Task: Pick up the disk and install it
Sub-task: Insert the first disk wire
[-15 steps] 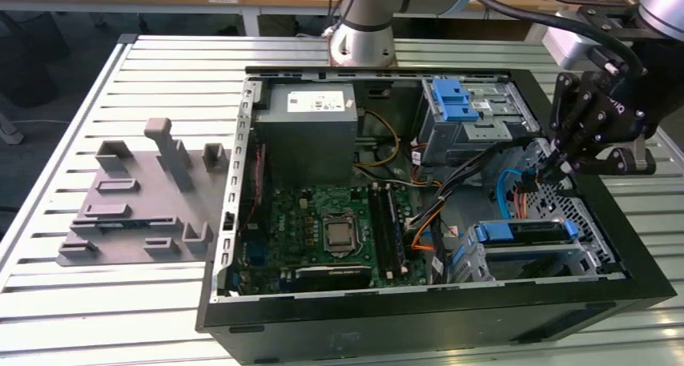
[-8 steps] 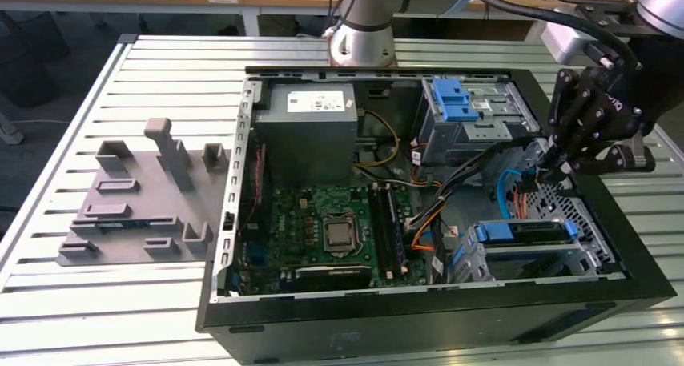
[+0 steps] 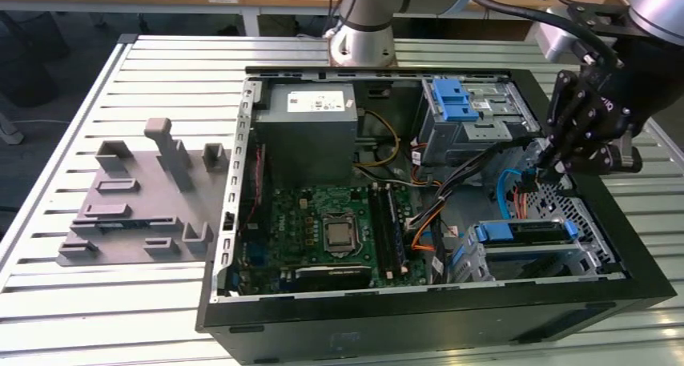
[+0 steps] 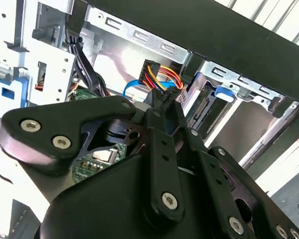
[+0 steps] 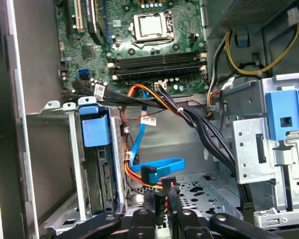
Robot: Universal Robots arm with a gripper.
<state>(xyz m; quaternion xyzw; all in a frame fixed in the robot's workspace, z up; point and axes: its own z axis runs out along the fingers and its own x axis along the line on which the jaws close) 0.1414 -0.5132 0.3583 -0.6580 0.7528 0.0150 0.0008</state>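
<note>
The disk (image 3: 526, 231) sits in the lower drive cage (image 3: 577, 262) at the near right corner of the open computer case, its blue carrier tab facing inward. The first wrist view shows that tab (image 5: 95, 130) at the mouth of the cage, and the second wrist view shows the disk's connector edge (image 4: 205, 105). My gripper (image 3: 547, 166) hangs inside the case just beyond the cage. It is part open at a black power connector (image 4: 157, 95) with red, yellow and black wires. The connector (image 5: 159, 196) is apart from the disk.
A blue data cable (image 5: 162, 167) loops loose on the case floor beside the cage. The motherboard (image 3: 331, 222), grey power supply (image 3: 310, 134) and upper drive bay with a blue latch (image 3: 460, 106) fill the case. A grey fixture (image 3: 139, 206) lies on the slatted table at the exterior view's left.
</note>
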